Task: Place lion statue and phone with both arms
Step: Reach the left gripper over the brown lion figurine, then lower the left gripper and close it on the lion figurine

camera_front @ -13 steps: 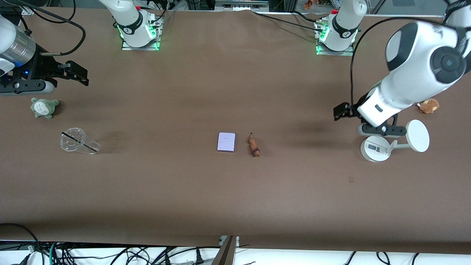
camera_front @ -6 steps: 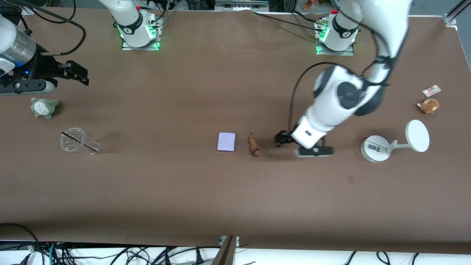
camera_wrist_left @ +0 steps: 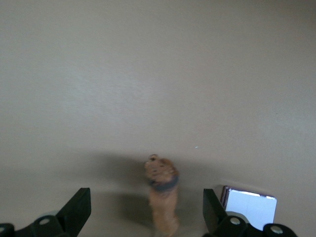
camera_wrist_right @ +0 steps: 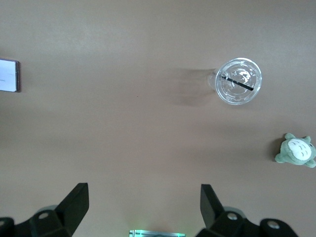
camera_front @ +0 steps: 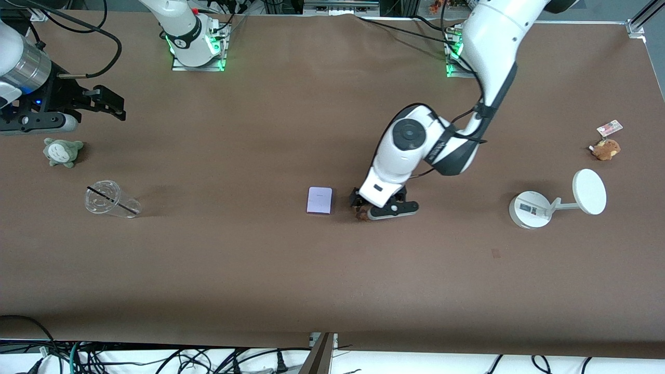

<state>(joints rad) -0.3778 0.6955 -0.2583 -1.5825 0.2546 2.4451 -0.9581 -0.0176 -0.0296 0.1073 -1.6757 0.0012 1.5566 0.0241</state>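
Lion statue half-hidden between wide-open left end effector fingers; right end effector open, empty.

From the front I see my left end effector covering most of the lion statue. In its wrist view the phone is cut off beside one finger.

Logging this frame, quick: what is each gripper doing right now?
Left gripper: open, straddling the lion statue, not gripping.
Right gripper: open, holding nothing, waiting.
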